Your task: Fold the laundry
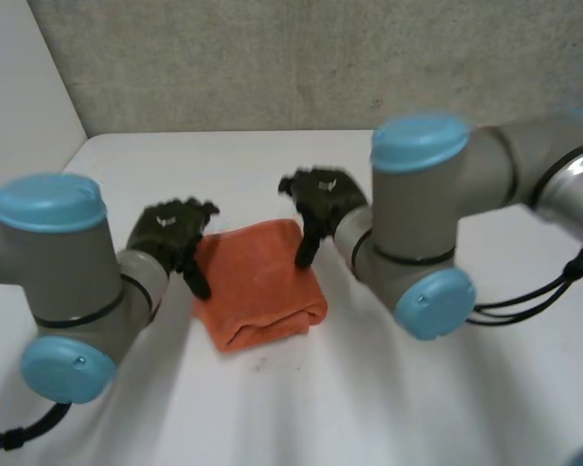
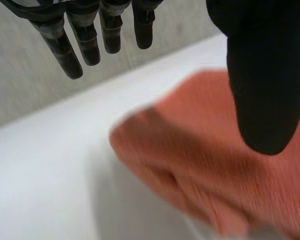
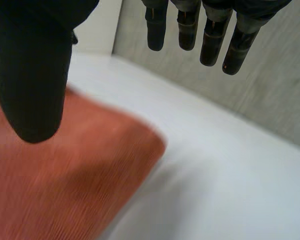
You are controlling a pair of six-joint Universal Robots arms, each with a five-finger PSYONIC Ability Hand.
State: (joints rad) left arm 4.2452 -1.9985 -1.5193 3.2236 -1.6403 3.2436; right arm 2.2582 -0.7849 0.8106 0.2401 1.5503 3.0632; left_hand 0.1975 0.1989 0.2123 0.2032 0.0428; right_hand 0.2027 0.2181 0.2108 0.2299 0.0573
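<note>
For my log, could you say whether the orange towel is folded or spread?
Folded: the orange towel lies as a compact block with rounded, doubled edges.

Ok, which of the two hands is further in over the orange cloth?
The right hand: its thumb hangs over the orange cloth near the far edge, while the left hand only reaches the cloth's left edge.

place: looking like a robotics lab or test cell, not a home
work surface: plain white table [image 1: 272, 165] filling the area, carrying one folded orange cloth [image 1: 262, 282]
backdrop: rough speckled grey wall [image 1: 321, 58] rising straight off the table's far edge, meeting a blank white panel [image 1: 19, 78] at the far left corner
machinery: left arm [image 1: 58, 262] and right arm [image 1: 418, 204], grey joints with light-blue caps, reaching in over the tabletop from the near side
look: reading as staged and industrial
</note>
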